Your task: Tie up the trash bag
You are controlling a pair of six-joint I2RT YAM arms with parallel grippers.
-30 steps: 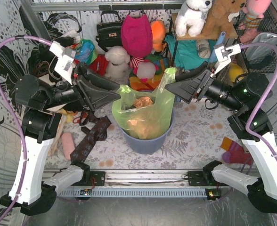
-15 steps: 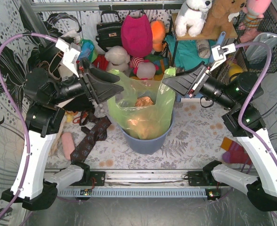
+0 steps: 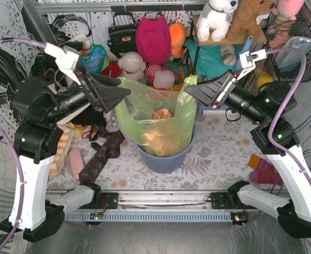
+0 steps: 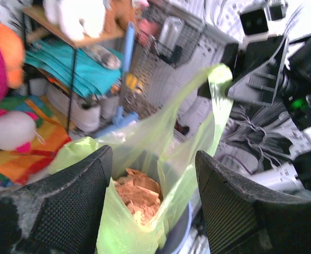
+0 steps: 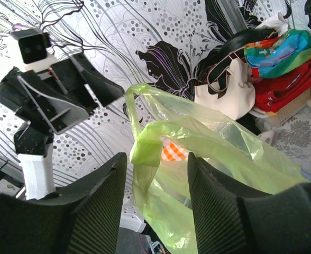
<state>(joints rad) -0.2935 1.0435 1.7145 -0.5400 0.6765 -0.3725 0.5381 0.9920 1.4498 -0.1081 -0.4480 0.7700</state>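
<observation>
The lime-green trash bag (image 3: 163, 129) sits in the blue-grey round bin (image 3: 163, 160) at the table's middle, with orange-brown crumpled paper (image 3: 161, 114) inside. My left gripper (image 3: 125, 91) is open at the bag's raised left rim. In the left wrist view (image 4: 153, 156) the bag (image 4: 139, 143) and paper (image 4: 137, 193) lie between its spread fingers, and the rim touches the left finger. My right gripper (image 3: 190, 93) is open at the bag's upright right handle. In the right wrist view (image 5: 156, 159) that handle (image 5: 147, 145) stands between the fingers, ungripped.
Plush toys, a black handbag (image 3: 122, 34) and a pink bag (image 3: 153, 37) crowd the back. A shelf (image 3: 219, 39) stands back right. A dark patterned cloth (image 3: 100, 156) lies left of the bin and a red-orange item (image 3: 264, 170) lies right. A white tote (image 5: 224, 90) shows behind the bag.
My left gripper has drawn back to the left, and the bag's left rim came outward with it, widening the mouth. My right gripper shifted slightly.
</observation>
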